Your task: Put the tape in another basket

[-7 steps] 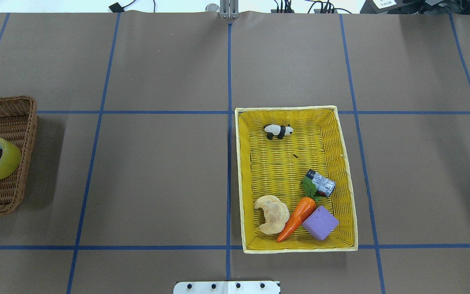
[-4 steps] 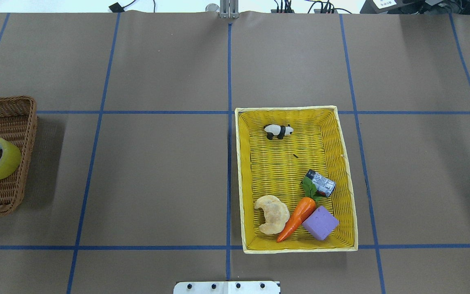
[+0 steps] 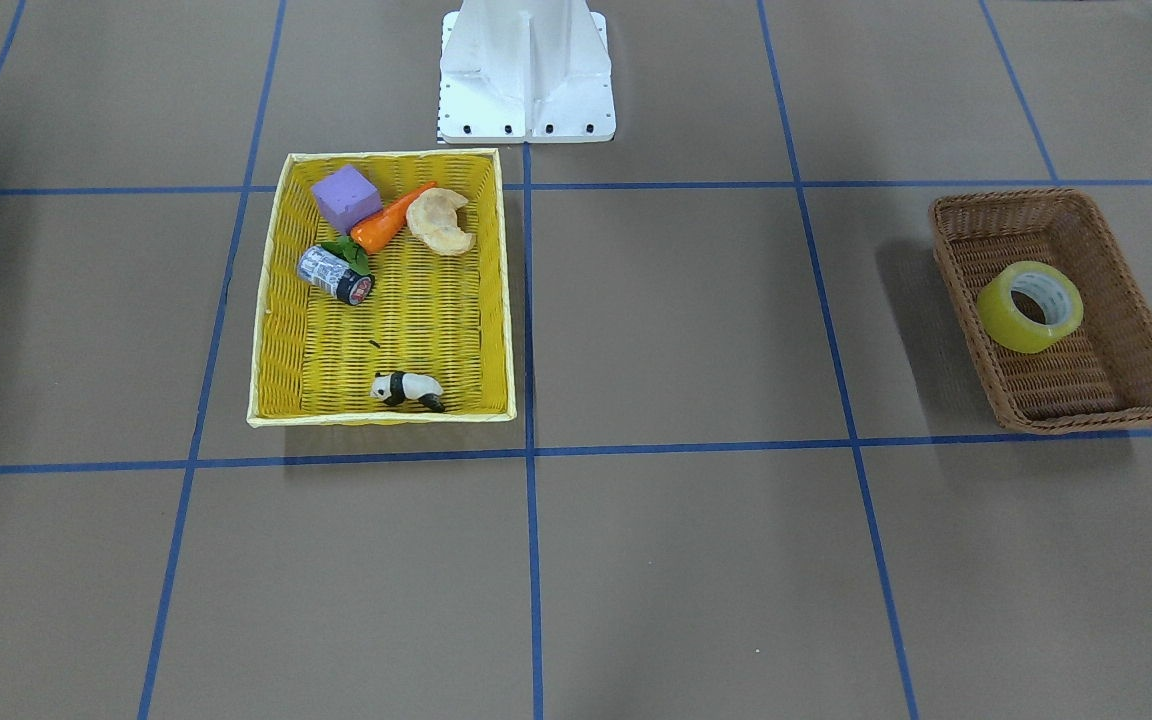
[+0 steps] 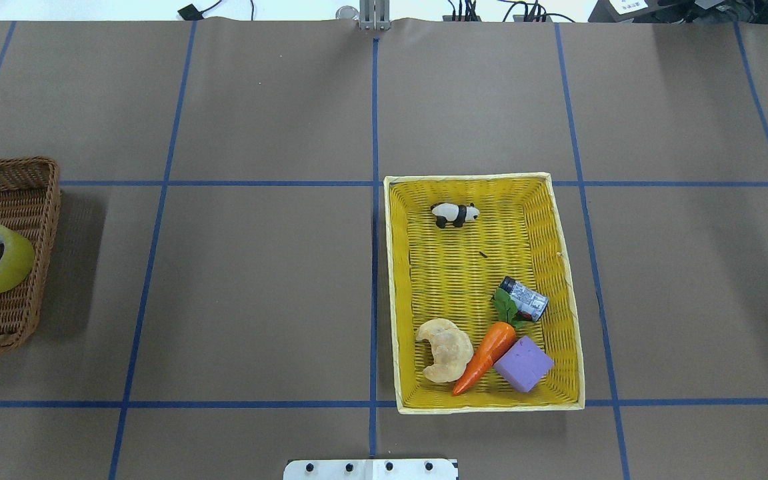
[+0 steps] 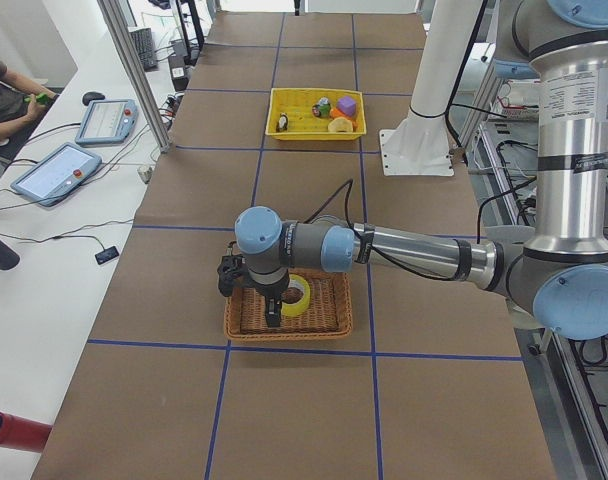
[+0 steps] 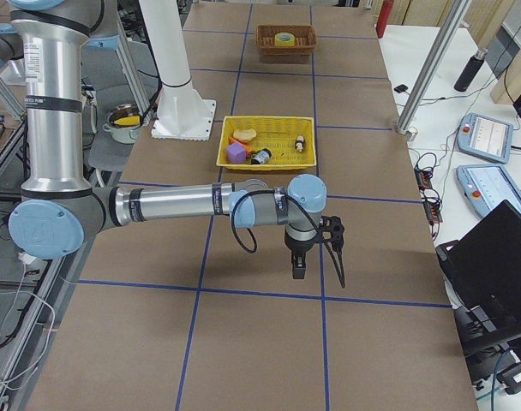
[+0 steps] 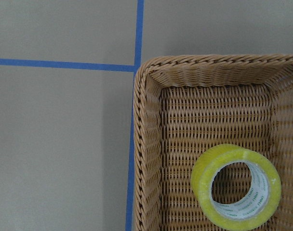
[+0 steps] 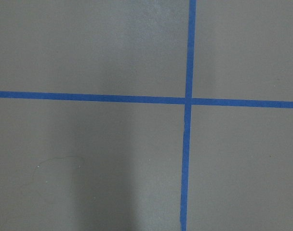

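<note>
The tape [image 4: 21, 261], a yellowish ring, lies inside the dark brown wicker basket [image 4: 45, 253] at the table's far left. It also shows in the front view [image 3: 1000, 315] and in the left wrist view [image 7: 200, 184], which looks straight down on the basket's corner [image 7: 146, 144]. In the left side view my left gripper [image 5: 273, 314] hangs just over the basket [image 5: 284, 330], next to the tape [image 5: 297, 306]; I cannot tell whether it is open or shut. In the right side view my right gripper [image 6: 297, 269] hangs low over bare table; I cannot tell its state.
A bright yellow basket [image 4: 396, 300] right of centre holds a toy panda [image 4: 454, 213], a small can [image 4: 525, 299], a carrot [image 4: 484, 357], a croissant [image 4: 445, 350] and a purple block [image 4: 524, 363]. The robot's white base [image 3: 526, 70] stands below it in the top view. Blue tape lines grid the brown table.
</note>
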